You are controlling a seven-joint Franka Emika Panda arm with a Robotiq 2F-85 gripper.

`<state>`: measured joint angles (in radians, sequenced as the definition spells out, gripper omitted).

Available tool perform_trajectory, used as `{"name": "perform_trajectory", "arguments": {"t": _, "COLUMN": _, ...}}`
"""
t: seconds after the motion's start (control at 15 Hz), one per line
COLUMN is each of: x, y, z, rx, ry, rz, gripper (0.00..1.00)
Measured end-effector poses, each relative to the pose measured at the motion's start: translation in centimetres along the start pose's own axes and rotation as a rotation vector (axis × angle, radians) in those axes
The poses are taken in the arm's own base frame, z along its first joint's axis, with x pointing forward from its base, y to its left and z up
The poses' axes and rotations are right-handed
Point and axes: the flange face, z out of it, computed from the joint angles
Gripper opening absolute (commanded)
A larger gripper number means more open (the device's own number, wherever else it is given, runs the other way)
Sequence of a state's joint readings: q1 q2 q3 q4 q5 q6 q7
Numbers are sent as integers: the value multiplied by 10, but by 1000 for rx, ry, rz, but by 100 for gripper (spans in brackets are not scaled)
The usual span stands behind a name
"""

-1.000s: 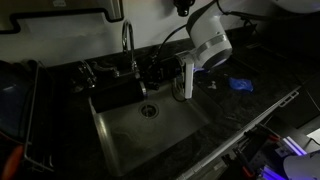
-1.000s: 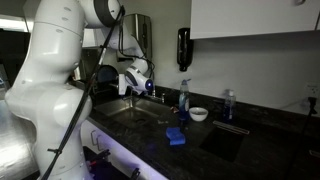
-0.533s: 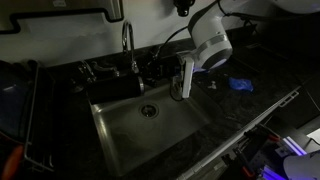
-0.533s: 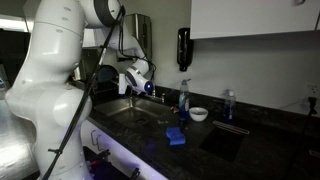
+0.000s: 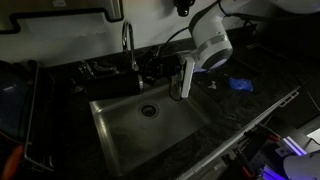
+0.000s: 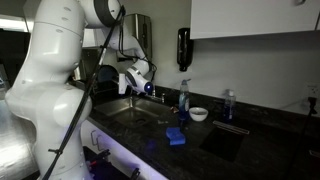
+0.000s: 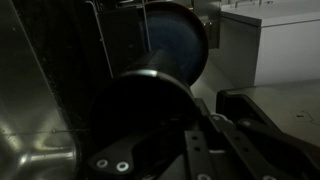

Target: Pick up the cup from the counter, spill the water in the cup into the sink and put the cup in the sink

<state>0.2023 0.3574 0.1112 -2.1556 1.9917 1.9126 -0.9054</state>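
In the wrist view a dark cup [image 7: 150,90] lies tipped on its side, its round far end [image 7: 176,38] pointing away toward the dish rack. My gripper [image 7: 212,126] is shut on the cup's near edge. In an exterior view the gripper [image 5: 183,80] hangs over the right side of the sink basin [image 5: 125,135], beside the faucet [image 5: 128,45]; the dark cup is hard to make out there. In an exterior view the gripper [image 6: 140,84] sits above the sink [image 6: 135,112]. No water is visible.
A blue sponge [image 5: 240,85] lies on the dark counter right of the sink, also in an exterior view [image 6: 177,136]. A bottle [image 6: 184,98] and a white bowl [image 6: 199,114] stand behind it. A dish rack [image 5: 20,110] is left of the sink.
The gripper with the cup has barely moved, edging slightly upward over the sink. Nothing else differs.
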Motion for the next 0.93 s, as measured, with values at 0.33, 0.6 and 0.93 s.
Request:
{"name": "perform_trajectory", "arguments": {"t": 0.33, "x": -8, "y": 12, "z": -5, "rx": -173, "ry": -119, "rz": -58, "gripper": 2}}
{"name": "perform_trajectory", "arguments": {"t": 0.6, "x": -4, "y": 8, "z": -25, "rx": -401, "ry": -224, "rz": -123, "gripper": 2}}
{"name": "perform_trajectory", "arguments": {"t": 0.93, "x": -6, "y": -35, "z": -39, "rx": -696, "ry": -346, "rz": -209, "gripper": 2}}
